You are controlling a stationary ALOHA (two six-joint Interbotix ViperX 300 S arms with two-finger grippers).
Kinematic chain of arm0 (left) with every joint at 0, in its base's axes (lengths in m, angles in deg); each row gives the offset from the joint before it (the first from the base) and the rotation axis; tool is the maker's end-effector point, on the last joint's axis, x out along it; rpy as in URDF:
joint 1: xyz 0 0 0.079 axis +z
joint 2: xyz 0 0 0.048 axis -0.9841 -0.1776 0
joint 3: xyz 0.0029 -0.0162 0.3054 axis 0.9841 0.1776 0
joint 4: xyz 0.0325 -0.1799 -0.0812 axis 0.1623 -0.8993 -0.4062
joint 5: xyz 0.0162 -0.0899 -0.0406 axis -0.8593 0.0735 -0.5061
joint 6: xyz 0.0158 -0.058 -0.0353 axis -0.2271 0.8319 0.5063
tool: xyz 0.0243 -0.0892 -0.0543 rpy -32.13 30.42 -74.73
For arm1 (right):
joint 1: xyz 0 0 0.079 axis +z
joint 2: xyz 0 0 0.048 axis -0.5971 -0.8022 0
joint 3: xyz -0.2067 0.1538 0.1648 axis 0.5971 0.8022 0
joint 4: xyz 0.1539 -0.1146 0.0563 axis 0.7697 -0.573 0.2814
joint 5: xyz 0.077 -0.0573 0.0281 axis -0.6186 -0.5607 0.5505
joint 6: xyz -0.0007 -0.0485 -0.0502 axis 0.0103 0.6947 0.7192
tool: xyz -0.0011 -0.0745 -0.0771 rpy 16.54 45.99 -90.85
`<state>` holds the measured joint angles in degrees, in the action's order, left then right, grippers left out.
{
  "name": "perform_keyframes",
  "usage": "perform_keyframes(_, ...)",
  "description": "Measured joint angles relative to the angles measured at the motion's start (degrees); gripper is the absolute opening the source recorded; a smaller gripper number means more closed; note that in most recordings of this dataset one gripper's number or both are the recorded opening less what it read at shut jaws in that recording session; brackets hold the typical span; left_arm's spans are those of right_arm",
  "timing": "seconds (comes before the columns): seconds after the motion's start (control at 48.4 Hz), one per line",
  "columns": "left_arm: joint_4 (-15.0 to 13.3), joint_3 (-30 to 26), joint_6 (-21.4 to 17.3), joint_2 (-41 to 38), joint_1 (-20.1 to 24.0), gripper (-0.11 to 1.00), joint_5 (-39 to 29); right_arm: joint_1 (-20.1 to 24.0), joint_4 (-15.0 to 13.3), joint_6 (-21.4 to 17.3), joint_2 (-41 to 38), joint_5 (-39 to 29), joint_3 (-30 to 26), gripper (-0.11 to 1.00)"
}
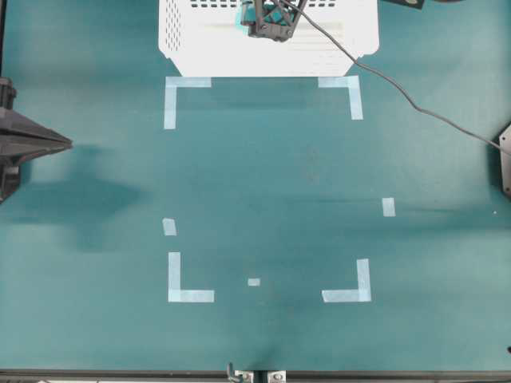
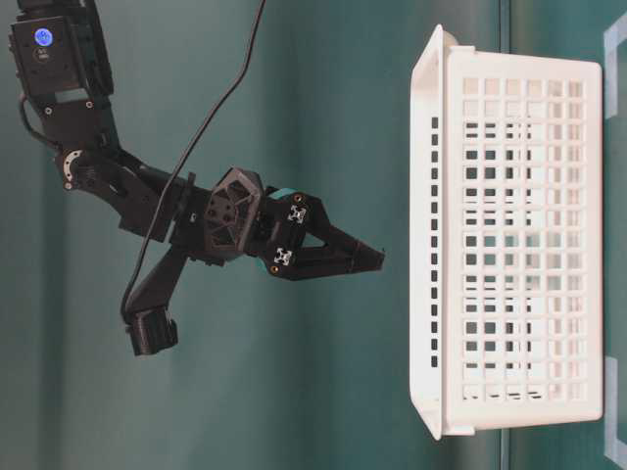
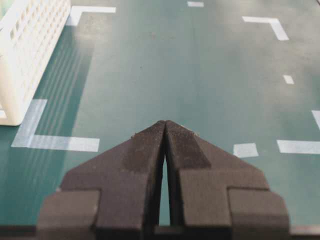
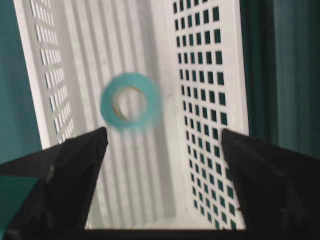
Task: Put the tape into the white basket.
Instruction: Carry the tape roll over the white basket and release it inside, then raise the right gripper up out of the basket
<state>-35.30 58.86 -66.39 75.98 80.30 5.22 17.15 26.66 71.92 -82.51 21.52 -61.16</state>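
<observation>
The tape (image 4: pixel 131 101), a teal ring, shows blurred and free between and beyond my right gripper's (image 4: pixel 164 132) wide-open fingers, over the ribbed floor of the white basket (image 4: pixel 165 165). In the overhead view the right gripper (image 1: pixel 270 22) hangs over the basket (image 1: pixel 271 64) at the top, with a teal bit of tape (image 1: pixel 240 17) beside it. From table level the gripper (image 2: pixel 367 257) points at the basket's (image 2: pixel 441 225) open side, a little short of its rim. My left gripper (image 3: pixel 165 122) is shut and empty, well above the mat at the left edge (image 1: pixel 64 144).
Pale-blue tape strips and corner marks (image 1: pixel 188 88) lie flat on the green mat. The right arm's black cable (image 1: pixel 399 88) trails from the basket toward the right edge. The basket's perforated wall (image 3: pixel 30 50) stands to the right of the left gripper.
</observation>
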Motion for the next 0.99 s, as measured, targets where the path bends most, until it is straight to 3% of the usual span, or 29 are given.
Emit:
perform_keyframes(0.434,0.0,0.0,0.0,0.0,0.0,-0.11,0.0,0.97,0.44,-0.79,0.26,-1.41,0.09,0.91)
perform_keyframes(0.764,0.09,0.0,0.0,0.0,0.0,-0.11,0.09,10.2,1.67,-2.29,3.08,-2.55,0.0,0.91)
perform_keyframes(0.992,0.0,0.0,0.09,0.0,0.0,-0.11,0.0,15.91,2.2,-6.68,2.99,-2.46,0.09,0.9)
